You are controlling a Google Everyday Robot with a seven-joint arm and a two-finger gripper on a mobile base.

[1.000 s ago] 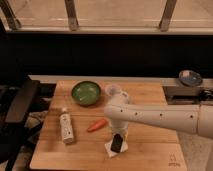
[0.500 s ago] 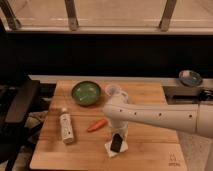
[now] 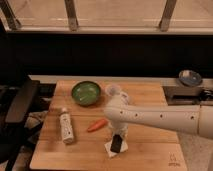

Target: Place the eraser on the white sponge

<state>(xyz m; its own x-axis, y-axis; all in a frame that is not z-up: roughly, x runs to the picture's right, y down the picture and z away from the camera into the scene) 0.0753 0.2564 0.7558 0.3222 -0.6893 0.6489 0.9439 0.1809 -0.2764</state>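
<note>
Camera view, the only one. Lower centre of the frame: small black rectangular eraser (image 3: 116, 143) lying on the flat off-white squarish sponge (image 3: 109, 148), sponge edges showing to the left of and below the block. Directly above, touching or all but touching the eraser's top end: gripper (image 3: 119, 135) at the tip of the white arm reaching in from the right edge of the frame. Cannot tell how far open, nor whether any hold remains on the block.

Judged from that: placement essentially achieved, eraser already over and apparently resting on the sponge. Left to do, if anything: lifting clear, leaving the block settled without dragging it off the pad.

Elsewhere on the light wooden worktop (image 3: 150, 150): orange carrot (image 3: 97, 125) just left of the arm, near the sponge but apart from it; white speckled bottle (image 3: 66, 127) lying further left; round green bowl (image 3: 85, 93) in the upper-left part of the board. None of these in the way.
</note>
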